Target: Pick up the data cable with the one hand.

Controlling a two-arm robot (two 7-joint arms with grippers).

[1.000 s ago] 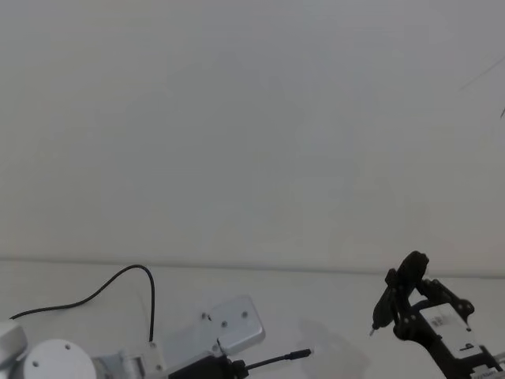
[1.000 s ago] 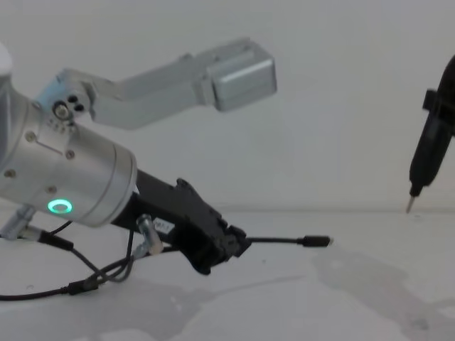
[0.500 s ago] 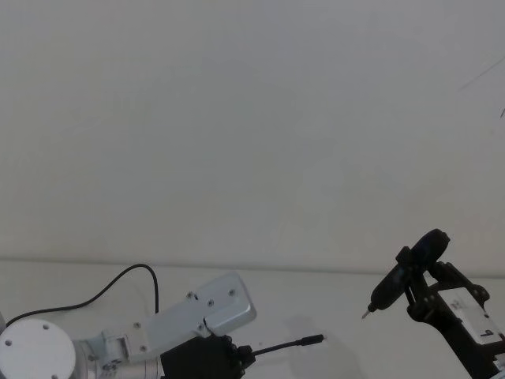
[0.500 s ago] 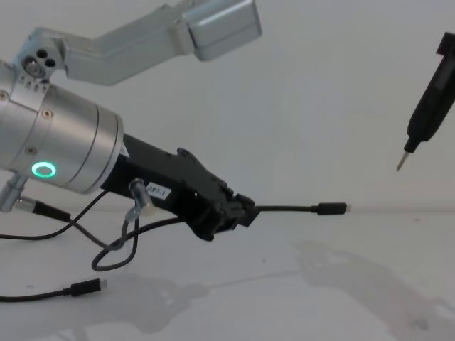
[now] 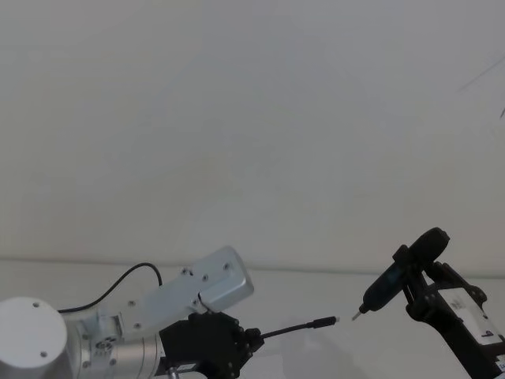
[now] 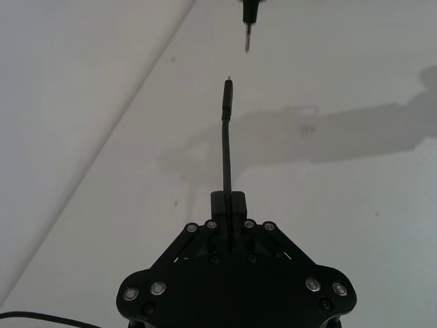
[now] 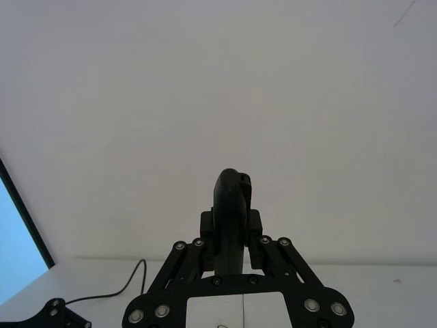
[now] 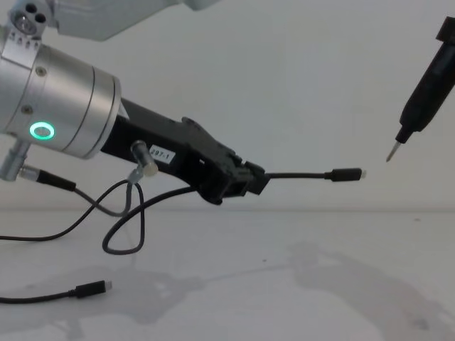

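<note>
Left end effector (image 8: 252, 181) clamped on data cable (image 8: 298, 175), plug (image 8: 345, 174) jutting free, well above bench (image 8: 306, 298). Right end effector (image 7: 232, 236) grips pen tool (image 8: 421, 92), tip near plug. Judgement: hold clamp firm, wrist level; hanging slack could snag on lifting.

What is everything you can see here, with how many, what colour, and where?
table: one, white, under everything.
cable: one, black, in the air at left, plug pointing right.
loose plug: one, black, lying on the table, near left.
grey wire: one, grey with metal end, hanging at left, above the table.
pen tool: one, black with metal tip, in the air at right, tip near the cable's plug, not touching.
left gripper: one, black, jaws shut on the cable.
right gripper: one, black, jaws shut on the pen tool.
</note>
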